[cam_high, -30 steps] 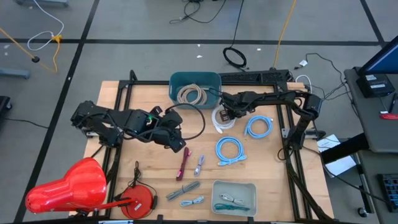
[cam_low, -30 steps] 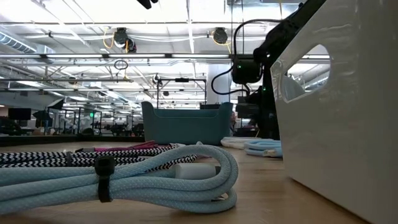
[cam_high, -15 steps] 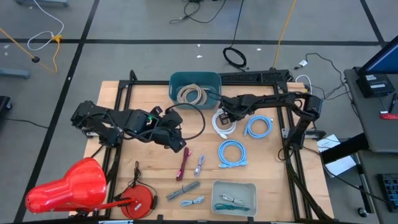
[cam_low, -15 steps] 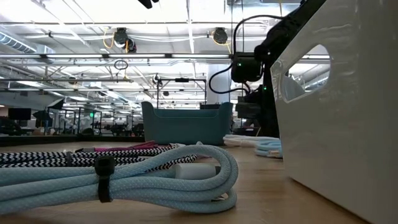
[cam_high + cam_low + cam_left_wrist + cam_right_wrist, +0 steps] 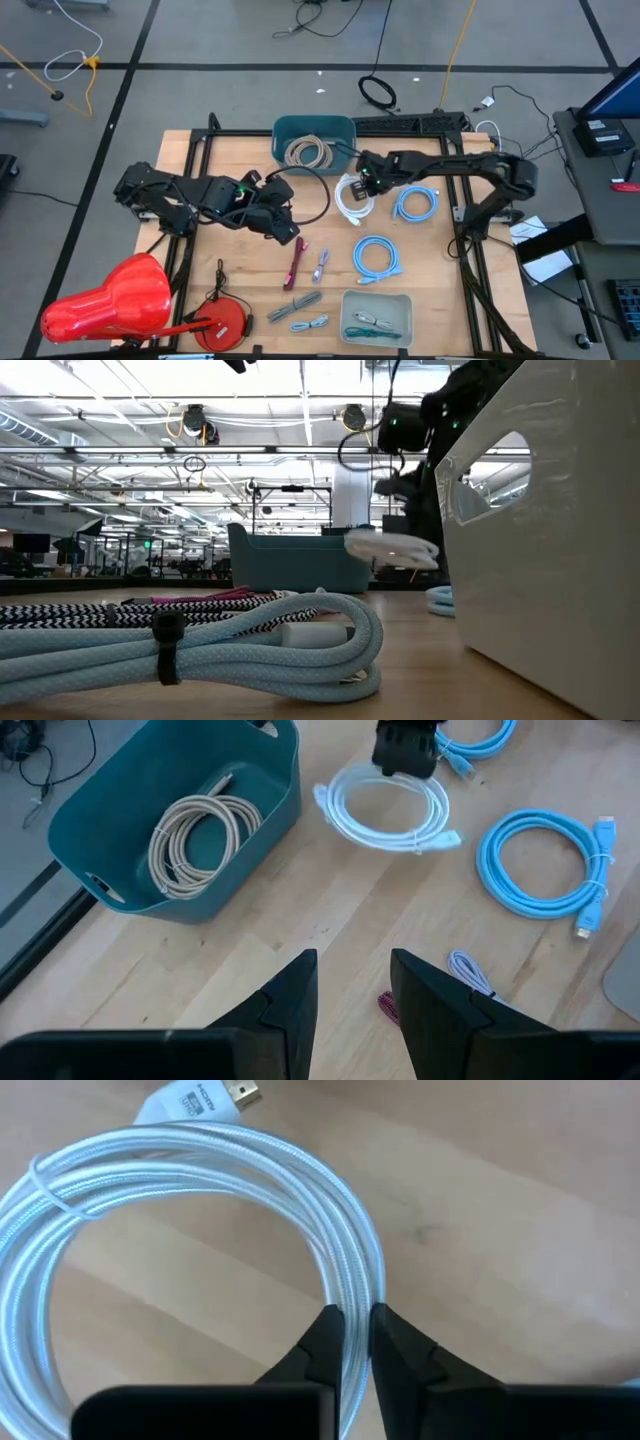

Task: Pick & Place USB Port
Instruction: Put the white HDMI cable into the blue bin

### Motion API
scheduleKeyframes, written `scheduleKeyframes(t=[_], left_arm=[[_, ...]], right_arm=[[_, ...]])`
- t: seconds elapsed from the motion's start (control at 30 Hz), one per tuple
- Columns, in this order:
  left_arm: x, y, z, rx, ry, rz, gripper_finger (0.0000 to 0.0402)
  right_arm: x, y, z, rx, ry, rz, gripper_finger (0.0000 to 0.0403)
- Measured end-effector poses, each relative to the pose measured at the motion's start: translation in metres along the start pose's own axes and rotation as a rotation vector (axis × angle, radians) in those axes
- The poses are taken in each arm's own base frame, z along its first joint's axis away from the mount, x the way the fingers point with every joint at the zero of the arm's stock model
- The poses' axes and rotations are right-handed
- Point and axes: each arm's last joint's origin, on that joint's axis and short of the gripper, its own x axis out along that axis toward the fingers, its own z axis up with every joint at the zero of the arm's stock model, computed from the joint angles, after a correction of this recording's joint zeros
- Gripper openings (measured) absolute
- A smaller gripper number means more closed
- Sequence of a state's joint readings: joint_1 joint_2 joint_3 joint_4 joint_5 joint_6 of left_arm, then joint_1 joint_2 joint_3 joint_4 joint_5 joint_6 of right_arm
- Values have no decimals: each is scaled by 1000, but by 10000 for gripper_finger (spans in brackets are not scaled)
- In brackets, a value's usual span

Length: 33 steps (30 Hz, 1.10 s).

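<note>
Right wrist view: right pincer (image 5: pixel 349 1342) clenched on one side of the white coiled cable (image 5: pixel 190 1210), strands pinched between the two fingers, HDMI-style plug visible at the coil's far side. Low view shows the white cable lifted clear of the desk (image 5: pixel 420 660), hanging roughly flat under the right arm. High view: cable sits in the air near the desk's far-middle, just beside the teal bin (image 5: pixel 313 131), which already holds a beige coiled cable (image 5: pixel 308 153).

Left pincer (image 5: pixel 350 1000) rests over the desk's left-middle, fingers parted, nothing between them; waiting.

Other stuff on the desk: two light blue coils (image 5: pixel 377 257) toward the right side, a pink cable (image 5: pixel 296 262) and small grey cables near the middle, a grey tray (image 5: pixel 377 318) at the near edge, a red object (image 5: pixel 105 300) at the near-left corner.

Risks, as judgement:
- Grip takes only one side of the coil, so it may swing or tilt and slip out on a fast move.
- Thin tie holds the loops; if it gives, strands could splay and drag.
- Dangling side or plug could snag the teal bin's rim, if the bin is the target.
- Drop short of the bin leaves the cable draped on its wall.
</note>
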<state>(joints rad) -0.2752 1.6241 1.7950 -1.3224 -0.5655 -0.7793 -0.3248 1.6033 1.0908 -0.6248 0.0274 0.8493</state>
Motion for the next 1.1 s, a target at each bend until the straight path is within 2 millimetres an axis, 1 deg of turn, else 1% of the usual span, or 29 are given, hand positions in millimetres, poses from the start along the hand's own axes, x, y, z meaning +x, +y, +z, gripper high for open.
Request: scheduleKeyframes(t=[0.13, 0.27, 0.33, 0.47, 0.57, 0.63, 0.67, 0.73, 0.8, 0.87, 0.97, 1.03, 1.1], left_arm=[[0, 0, 1, 9, -10, 7, 129], [3, 3, 4, -6, -15, 13, 129], [5, 5, 6, -16, -14, 20, 129], [6, 12, 11, -42, -14, 25, 129], [8, 16, 14, -53, -8, 25, 129], [7, 19, 15, -53, -5, 18, 129], [6, 20, 15, -54, -7, 16, 129], [5, 21, 16, -56, -11, 15, 129], [6, 21, 15, -51, -6, 16, 129], [5, 20, 14, -43, 4, 18, 129], [3, 20, 10, -43, 21, 28, 129], [2, 19, 7, -42, 30, 30, 129], [0, 19, 4, -41, 41, 42, 129]], right_arm=[[-25, 0, -2, 20, -54, 48, 22], [-53, 2, 2, 56, -163, 162, 22], [-69, 7, 8, 68, -215, 225, 22], [-109, 26, 32, 42, -344, 306, 22], [-134, 41, 62, 0, -450, 322, 22], [-141, 49, 86, -26, -486, 309, 22], [-141, 51, 98, -35, -490, 288, 22], [-132, 54, 123, -47, -489, 245, 22], [-116, 54, 145, -58, -445, 202, 22], [-96, 54, 161, -60, -390, 157, 22], [-64, 52, 172, -74, -296, 88, 22], [-45, 51, 174, -84, -256, 55, 22], [-31, 51, 175, -89, -229, 29, 22]])
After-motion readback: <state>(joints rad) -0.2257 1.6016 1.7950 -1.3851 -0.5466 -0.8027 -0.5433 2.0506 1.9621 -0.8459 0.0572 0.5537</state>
